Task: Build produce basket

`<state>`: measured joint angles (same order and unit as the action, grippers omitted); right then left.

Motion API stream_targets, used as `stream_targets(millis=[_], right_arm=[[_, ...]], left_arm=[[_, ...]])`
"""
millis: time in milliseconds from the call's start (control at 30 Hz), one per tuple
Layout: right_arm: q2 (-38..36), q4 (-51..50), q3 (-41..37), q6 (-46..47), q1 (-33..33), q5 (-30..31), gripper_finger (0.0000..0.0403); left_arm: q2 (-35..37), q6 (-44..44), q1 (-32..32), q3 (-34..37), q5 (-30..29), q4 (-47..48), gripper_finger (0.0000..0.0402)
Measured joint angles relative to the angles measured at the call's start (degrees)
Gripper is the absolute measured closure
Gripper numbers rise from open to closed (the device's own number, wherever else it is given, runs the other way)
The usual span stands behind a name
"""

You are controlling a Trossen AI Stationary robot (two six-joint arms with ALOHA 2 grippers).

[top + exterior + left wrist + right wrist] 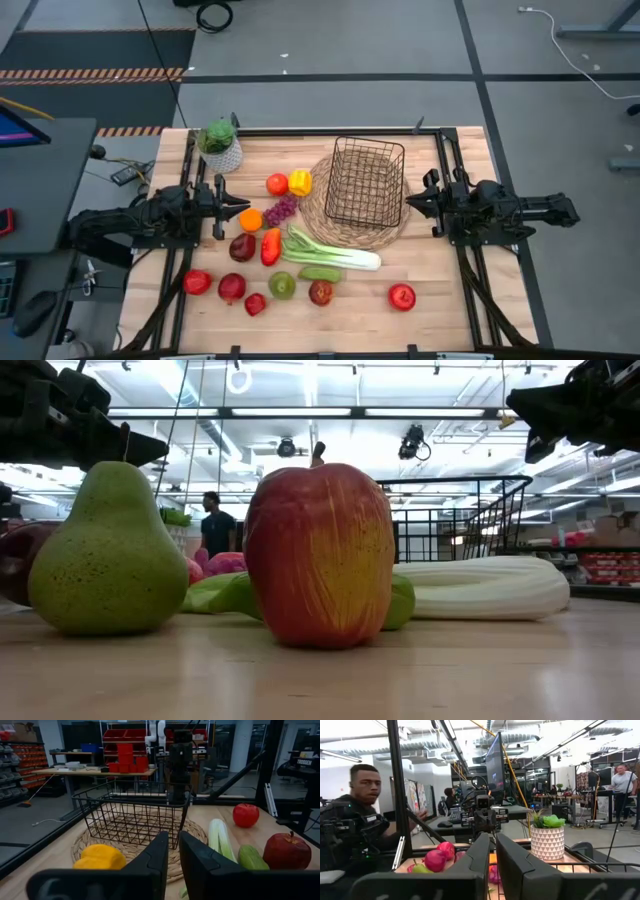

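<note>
High view: empty basket [366,182] right of centre on a straw mat [318,222]; produce [272,258] spread lower left of it. Left gripper [238,207] at left and right gripper [412,203] at right, fingers nearly closed, holding nothing. Low view: apple [320,557] centre, pear [107,555] at left. Left wrist view: basket upper centre, narrow finger gap. Right wrist view: potted plant [548,839] at right.

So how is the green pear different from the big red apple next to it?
The speckled green pear is green all over, while the streaky red apple is red with yellow streaks. The pear narrows toward its top; the apple is rounder and blockier. In the low view the apple looks larger, probably because it sits nearer the camera. Both stand upright on the wooden table.
</note>
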<state>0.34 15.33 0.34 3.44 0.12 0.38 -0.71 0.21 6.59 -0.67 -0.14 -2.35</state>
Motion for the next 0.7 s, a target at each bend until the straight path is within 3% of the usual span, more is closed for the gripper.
stream_targets(millis=[700], right_arm=[[0.0,0.0,0.0,0.0,0.0,0.0,0.0364]], left_arm=[[0.0,0.0,0.0,0.0,0.0,0.0,0.0345]])
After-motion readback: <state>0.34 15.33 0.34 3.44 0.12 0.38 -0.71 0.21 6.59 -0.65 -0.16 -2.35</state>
